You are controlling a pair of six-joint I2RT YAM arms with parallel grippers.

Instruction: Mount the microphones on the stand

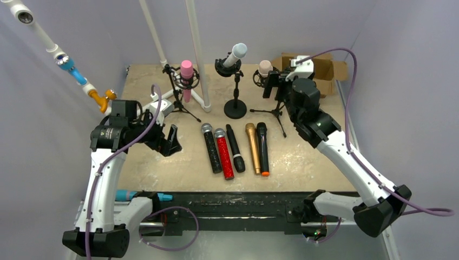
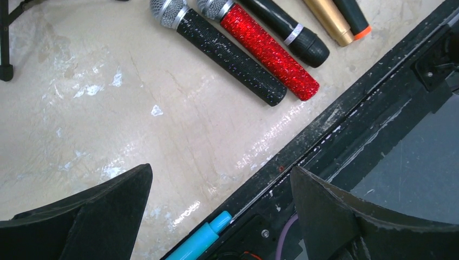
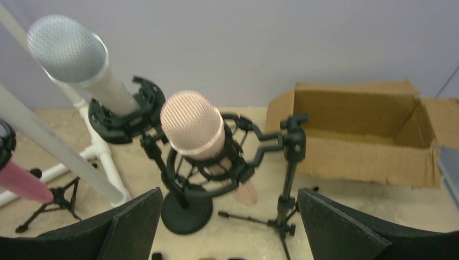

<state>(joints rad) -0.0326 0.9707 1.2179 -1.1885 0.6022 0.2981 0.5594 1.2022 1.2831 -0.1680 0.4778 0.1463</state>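
Three microphones stand mounted at the back, pink (image 1: pixel 187 75), white (image 3: pixel 81 54) and peach (image 3: pixel 192 124). The biggest danger is the right gripper (image 3: pixel 230 216), jaws spread wide and holding nothing just beside the peach one, snagging the light tripod stand (image 3: pixel 287 184) if it pulls away carelessly and toppling it. Lesser, a finger could brush the peach head loose in its cradle. Least, the left gripper (image 2: pixel 222 195), likewise spread and empty over the table (image 2: pixel 81 108), could land off-centre on the black glitter microphone (image 2: pixel 233 54) and roll it into the red glitter microphone (image 2: pixel 270 51).
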